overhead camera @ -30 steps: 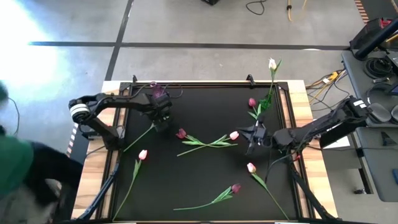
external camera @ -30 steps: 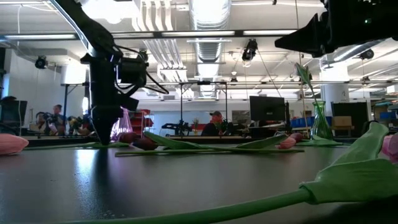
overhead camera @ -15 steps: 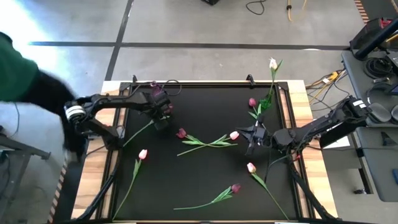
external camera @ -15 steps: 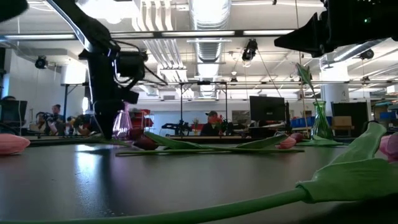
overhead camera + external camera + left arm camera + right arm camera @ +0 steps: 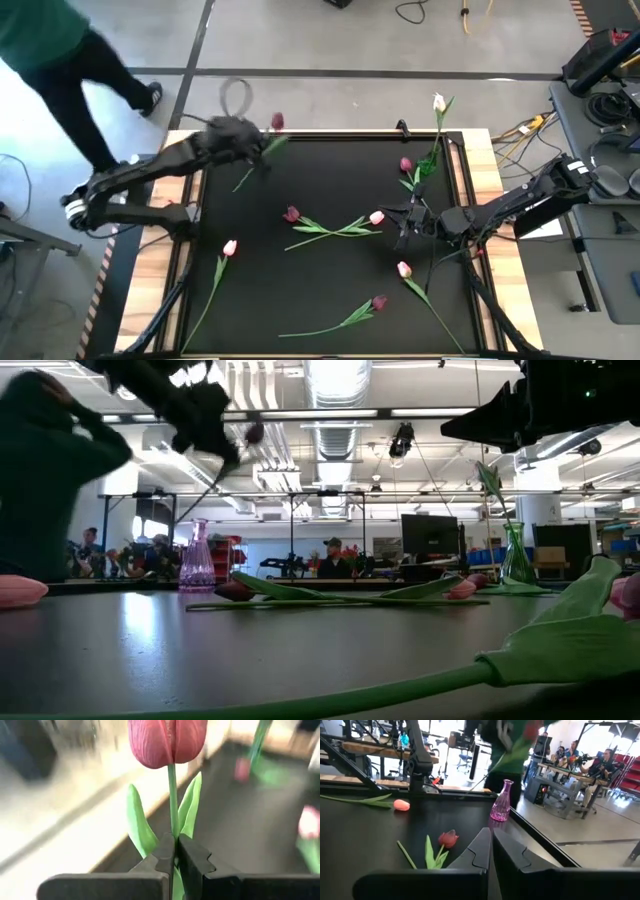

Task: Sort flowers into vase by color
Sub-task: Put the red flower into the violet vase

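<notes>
My left gripper (image 5: 257,147) is raised above the table's far left part, shut on a dark magenta tulip whose head (image 5: 277,121) points toward the far edge. The low view shows that tulip (image 5: 255,432) high above a purple vase (image 5: 197,555). A green vase (image 5: 515,555) at the far right holds a white tulip (image 5: 437,101). Several tulips lie flat on the black mat: magenta ones (image 5: 291,214) (image 5: 379,301) (image 5: 405,164) and pink ones (image 5: 376,217) (image 5: 229,248) (image 5: 404,269). My right gripper (image 5: 405,222) rests shut at the right, holding nothing. My left gripper pinches the tulip's thin stem (image 5: 173,827) between its two fingers, a short way below the head, where the leaves (image 5: 139,822) spread. The fingers lie across the stem. The flower is lifted clear and tilted, head uppermost, and its lower stem (image 5: 238,183) trails below the fingers.
A person in a green top (image 5: 45,30) walks on the floor beyond the table's far left corner and shows dark at the left of the low view (image 5: 50,480). Wooden borders (image 5: 150,290) edge the mat. Cables and gear (image 5: 600,100) sit right of the table.
My left gripper has taken hold of the magenta tulip that lay at the left of the mat and has risen fast toward the far edge. The tulip is now lifted clear and tilted. The person has walked from the table's near left side to beyond its far left corner.
</notes>
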You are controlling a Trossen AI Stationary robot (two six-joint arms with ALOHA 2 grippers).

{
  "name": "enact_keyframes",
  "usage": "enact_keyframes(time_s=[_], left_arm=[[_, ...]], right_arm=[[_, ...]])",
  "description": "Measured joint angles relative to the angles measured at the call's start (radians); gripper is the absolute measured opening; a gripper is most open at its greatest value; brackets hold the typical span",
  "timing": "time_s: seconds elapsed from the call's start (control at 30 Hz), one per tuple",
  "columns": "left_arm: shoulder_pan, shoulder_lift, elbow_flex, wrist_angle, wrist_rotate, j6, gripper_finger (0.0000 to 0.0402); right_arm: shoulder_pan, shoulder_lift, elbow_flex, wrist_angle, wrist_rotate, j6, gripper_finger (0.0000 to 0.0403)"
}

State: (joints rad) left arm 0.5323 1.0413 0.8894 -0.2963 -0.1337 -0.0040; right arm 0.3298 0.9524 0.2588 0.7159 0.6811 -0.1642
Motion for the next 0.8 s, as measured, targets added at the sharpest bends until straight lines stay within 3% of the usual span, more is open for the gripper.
enact_keyframes(time_s=[0.13,0.37,0.57,0.8], left_arm=[[0.000,-0.099,0.000,0.184,-0.038,0.023,0.0002],[0.001,-0.190,0.000,0.328,-0.124,0.140,0.0001],[0.026,-0.201,0.000,0.437,-0.130,0.202,0.0001],[0.117,-0.156,0.000,0.451,-0.123,0.209,0.0001]], right_arm=[[0.000,0.000,0.000,0.000,0.000,0.000,0.0012],[0.000,0.000,0.000,0.000,-0.001,0.000,0.0012],[0.000,0.000,0.000,0.000,-0.001,0.000,0.0012],[0.000,0.000,0.000,0.000,-0.001,-0.002,0.0012]])
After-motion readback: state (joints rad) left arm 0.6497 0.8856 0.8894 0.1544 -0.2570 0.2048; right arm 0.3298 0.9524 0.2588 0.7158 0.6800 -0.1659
